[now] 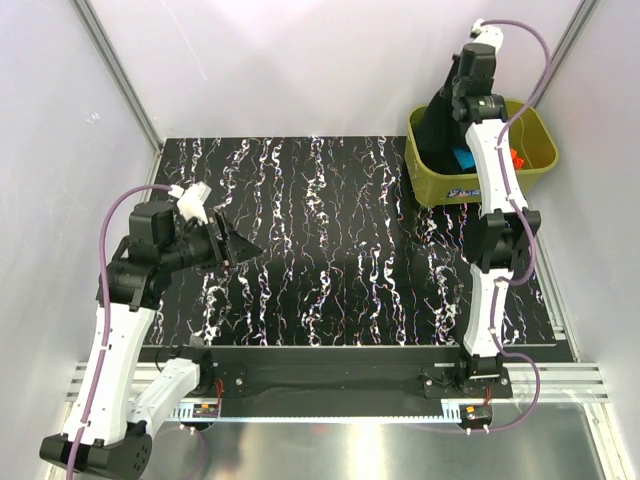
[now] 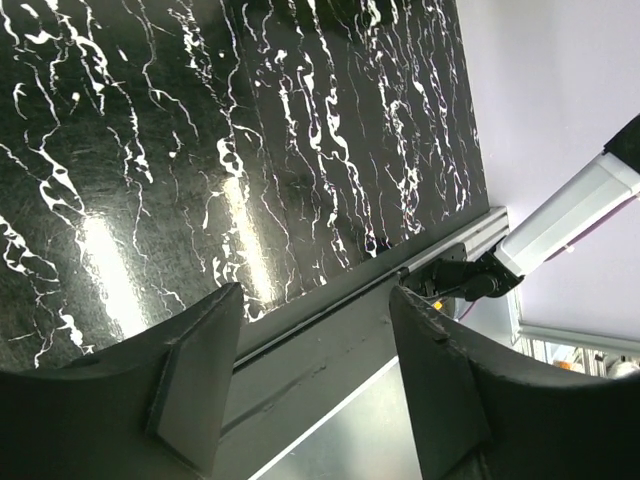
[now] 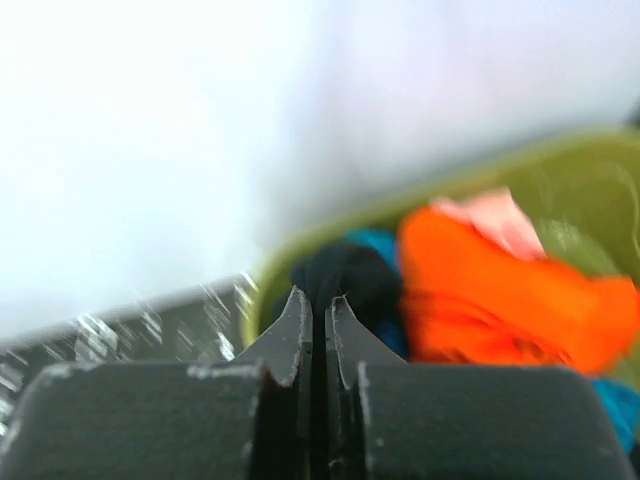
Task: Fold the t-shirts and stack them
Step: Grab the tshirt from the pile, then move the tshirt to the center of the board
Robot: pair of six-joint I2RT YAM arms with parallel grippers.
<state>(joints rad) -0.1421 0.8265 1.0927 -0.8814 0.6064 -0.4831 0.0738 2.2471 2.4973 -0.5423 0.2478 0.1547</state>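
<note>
Black cloth is rising in a taut drape out of the olive tub (image 1: 432, 188), which is sitting at the far right of the worktop (image 1: 320, 230). This is the black t-shirt (image 1: 438, 122), and its upper end is running up to the right fingers (image 3: 285, 345). Those fingers are pressing almost flat together, pinching a thin dark strip of the shirt between them. The orange t-shirt (image 3: 490, 300), the teal t-shirt (image 3: 375, 243) and the pink t-shirt (image 3: 495, 212) are lying bunched inside the tub beside the black one. The left fingers (image 2: 195, 385) are spreading wide and holding nothing. They are hovering over the left side of the worktop, well apart from the tub.

Step in hand, as judged: extracting a shirt from the tub. The next move is calling for a lift high enough to bring the hanging cloth over the tub wall, then a carry toward the middle of the worktop — where the left fingers are likely needing to take a second edge so the shirt can spread flat for folding.
</note>
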